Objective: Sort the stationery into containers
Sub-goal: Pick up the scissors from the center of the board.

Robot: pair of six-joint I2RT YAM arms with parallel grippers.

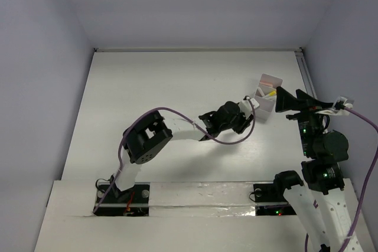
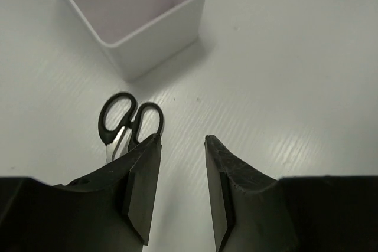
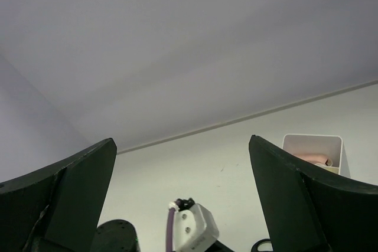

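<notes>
Left tool (image 2: pixel 182 141) agape, empty. Scissors (image 2: pixel 117 143) flat on bench, just left. Shift left, straddle handles, close.

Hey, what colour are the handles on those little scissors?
Black; the scissors show best in the left wrist view.

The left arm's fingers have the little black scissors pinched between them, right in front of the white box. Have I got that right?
Not quite. The left wrist view shows the left fingers apart with nothing between them; the black scissors lie on the table beside one finger, in front of the white box.
</notes>
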